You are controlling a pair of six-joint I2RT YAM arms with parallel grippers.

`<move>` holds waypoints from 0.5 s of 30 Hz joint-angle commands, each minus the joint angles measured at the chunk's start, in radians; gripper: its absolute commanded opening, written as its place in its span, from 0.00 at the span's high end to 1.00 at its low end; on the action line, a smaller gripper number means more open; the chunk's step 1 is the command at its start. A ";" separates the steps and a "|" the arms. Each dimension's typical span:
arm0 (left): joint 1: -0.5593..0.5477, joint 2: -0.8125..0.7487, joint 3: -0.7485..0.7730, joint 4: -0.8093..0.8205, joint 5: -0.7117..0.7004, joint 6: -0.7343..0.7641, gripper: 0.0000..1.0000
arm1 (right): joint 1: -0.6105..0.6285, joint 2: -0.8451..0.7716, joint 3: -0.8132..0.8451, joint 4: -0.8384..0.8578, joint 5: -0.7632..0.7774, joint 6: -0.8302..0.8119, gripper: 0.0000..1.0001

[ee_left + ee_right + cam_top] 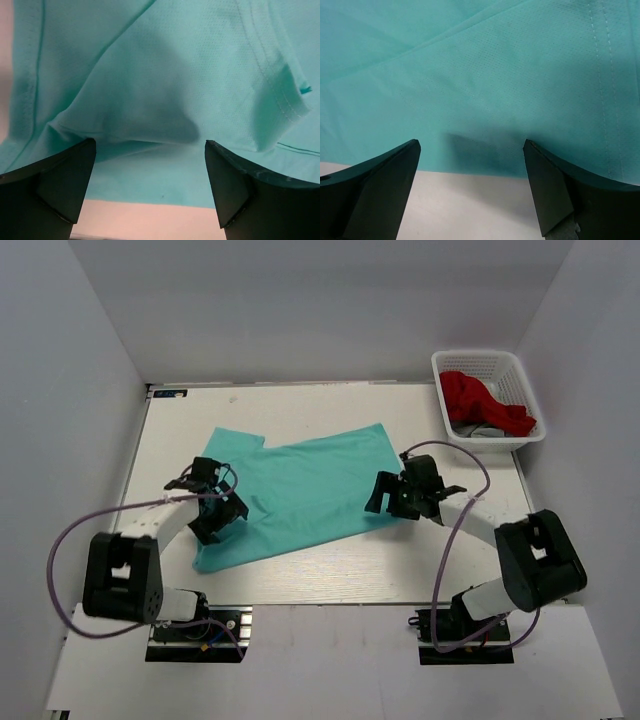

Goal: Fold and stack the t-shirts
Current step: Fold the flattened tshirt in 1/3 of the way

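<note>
White table (340, 575) holds the t-shirt (300, 490), its side edges hidden beneath the left pincer (150, 147) and right pincer (471, 147), both released.

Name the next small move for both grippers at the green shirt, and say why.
Probably ease both forward and shut on the cloth edge. The left gripper and right gripper are open, with the edge of the t-shirt just ahead between their fingers, not yet pinched.
</note>
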 commanded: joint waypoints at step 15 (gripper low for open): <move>0.018 0.192 0.563 -0.080 -0.245 0.130 0.00 | 0.013 0.008 0.461 -0.293 0.246 -0.050 0.10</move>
